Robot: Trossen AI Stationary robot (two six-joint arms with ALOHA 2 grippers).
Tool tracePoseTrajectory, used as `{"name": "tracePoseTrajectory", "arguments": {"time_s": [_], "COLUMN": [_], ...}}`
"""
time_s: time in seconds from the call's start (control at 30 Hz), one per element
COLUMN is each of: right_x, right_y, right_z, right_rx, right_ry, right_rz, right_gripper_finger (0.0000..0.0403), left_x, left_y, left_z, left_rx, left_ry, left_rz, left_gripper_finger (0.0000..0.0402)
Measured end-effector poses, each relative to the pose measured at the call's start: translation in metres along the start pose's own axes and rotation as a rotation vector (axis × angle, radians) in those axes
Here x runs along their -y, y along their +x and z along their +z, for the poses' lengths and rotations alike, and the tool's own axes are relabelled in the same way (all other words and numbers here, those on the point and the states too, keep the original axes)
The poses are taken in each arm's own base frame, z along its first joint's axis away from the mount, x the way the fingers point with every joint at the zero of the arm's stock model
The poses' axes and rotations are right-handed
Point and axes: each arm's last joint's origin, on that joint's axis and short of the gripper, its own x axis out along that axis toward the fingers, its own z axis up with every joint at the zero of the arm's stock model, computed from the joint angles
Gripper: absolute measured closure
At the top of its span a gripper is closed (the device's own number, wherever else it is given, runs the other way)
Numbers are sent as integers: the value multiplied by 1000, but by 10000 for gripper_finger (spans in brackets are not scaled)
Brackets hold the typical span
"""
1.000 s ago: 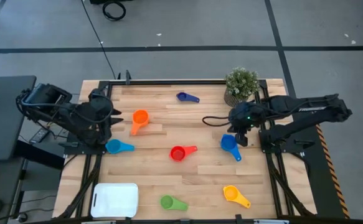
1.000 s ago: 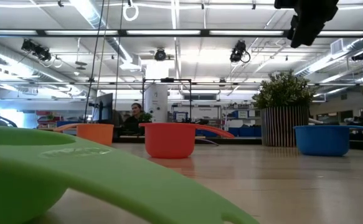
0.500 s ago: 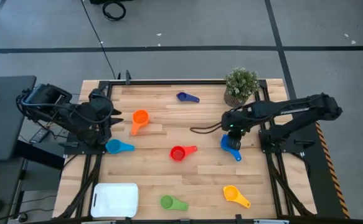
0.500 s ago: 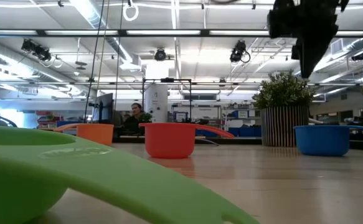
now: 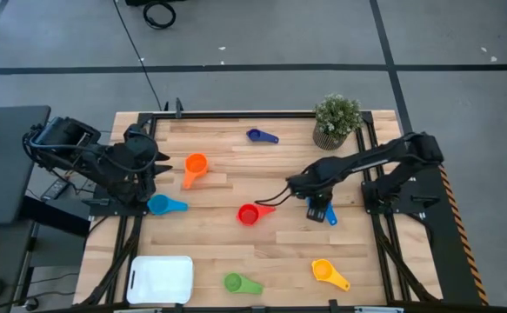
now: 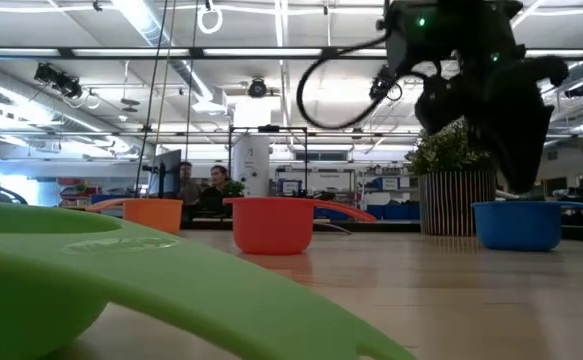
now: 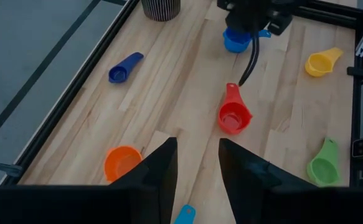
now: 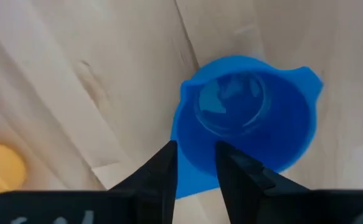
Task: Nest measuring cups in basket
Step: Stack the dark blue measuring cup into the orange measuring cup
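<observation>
Over the counter's right half, the right pincer [image 5: 320,211] hovers at a bright blue cup [image 8: 246,127], fingers parted, gripping nothing.
From above, the arm hides most of that cup; the right wrist view shows its bowl. Left pincer [image 7: 195,165] waits, slightly parted, at the left edge. White basket [image 5: 161,279] sits at the near-left corner.

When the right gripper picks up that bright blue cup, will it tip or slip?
The bright blue cup sits upright on a flat base, so it probably won't roll. It looks like light, stiff plastic; its smooth wall may slip between the right gripper fingers.
</observation>
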Motion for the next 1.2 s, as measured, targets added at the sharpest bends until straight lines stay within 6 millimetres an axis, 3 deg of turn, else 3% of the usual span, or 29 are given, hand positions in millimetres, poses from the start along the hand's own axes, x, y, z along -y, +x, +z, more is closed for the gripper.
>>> {"name": "tracePoseTrajectory", "arguments": {"time_s": [0.37,0.9,1.2], "right_x": [-1,6,3], "right_y": [26,20,1], "right_z": [12,13,24], "right_rx": [-94,-132,-78], "right_ry": [-2,17,-5], "right_rz": [-46,63,84], "right_gripper_finger": [290,290,290], "left_x": [0,0,0], "left_y": [0,0,0], "left_z": [0,0,0], "left_rx": [0,-1,-1], "left_ry": [0,1,1], "left_rz": [0,0,0], "left_gripper_finger": [276,276,276]}}
